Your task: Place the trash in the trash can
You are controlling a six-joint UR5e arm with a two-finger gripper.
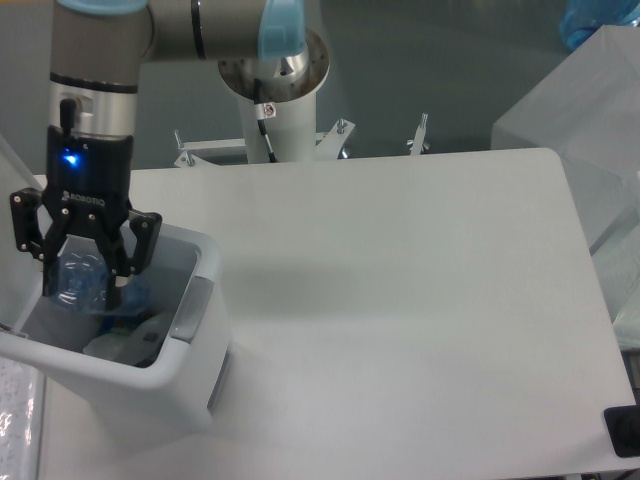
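Note:
The trash can (195, 395) is a white box-shaped bin at the table's front left, open at the top, with a grey latch (190, 310) on its front. My gripper (84, 285) hangs over the opening, with its fingertips just inside the rim. It is shut on the crushed clear plastic bottle (78, 280), which sits between the two black fingers. Pale crumpled material (115, 345), probably the wrapper, lies at the bottom of the bin under the bottle; it is too dim to tell for certain.
The arm's white base (275, 100) stands at the table's back edge. Translucent boxes (575, 110) stand off the right side, with a blue object (600, 20) above them. A small black object (623, 432) sits at the table's front right corner.

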